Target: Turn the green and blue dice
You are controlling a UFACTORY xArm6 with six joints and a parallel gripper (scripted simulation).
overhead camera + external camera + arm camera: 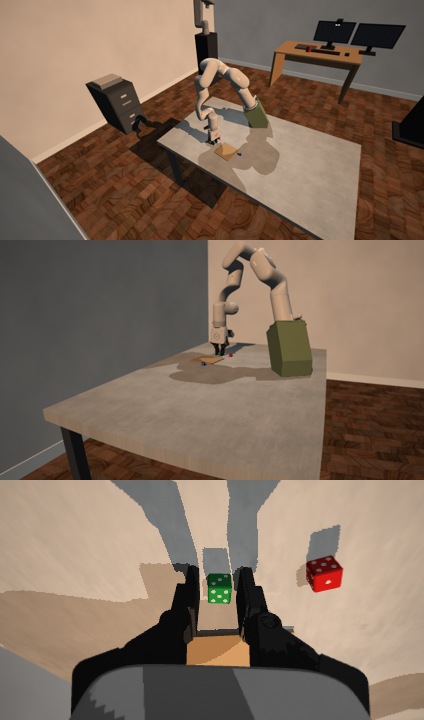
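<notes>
The green die [219,588] lies on the table just off the mat's edge. It also shows in the top view [214,142] and the exterior view [219,353]. My gripper [218,582] is low over the table and partly open, one finger on each side of the green die, with a small gap on both sides. The red die [325,573] lies on the table to the right, apart from the fingers. The brown mat [226,151] lies flat, and its near edge shows under my fingers. The blue die [239,154] lies on the table by the mat's far corner.
The olive-green base block [289,348] of the arm stands on the table behind the mat. The table's edge [181,154] runs near the gripper on the left side.
</notes>
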